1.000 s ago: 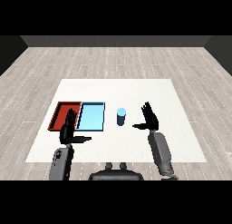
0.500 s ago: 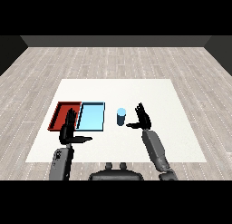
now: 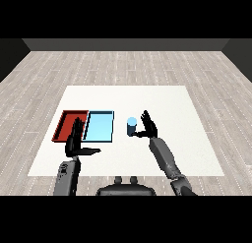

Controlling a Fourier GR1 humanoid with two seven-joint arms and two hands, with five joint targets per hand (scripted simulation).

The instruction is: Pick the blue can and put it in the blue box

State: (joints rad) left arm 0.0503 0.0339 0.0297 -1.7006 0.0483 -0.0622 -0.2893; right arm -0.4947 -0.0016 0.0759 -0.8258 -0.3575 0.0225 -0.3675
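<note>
Right hand [image 3: 147, 126], fingers released and spread, is just right of the blue can [image 3: 131, 126], which stands upright right of the blue tray [image 3: 99, 126]. Reaching step; next, I judge, it must curl around the can.

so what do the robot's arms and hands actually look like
Two grey forearms come in from the lower corners, each ending in a black hand with slim black fingers and a thumb. The left hand sits on a boxier grey forearm with small dark markings; the right hand sits on a rounder, tapered one. No cables or sleeves show.
</note>
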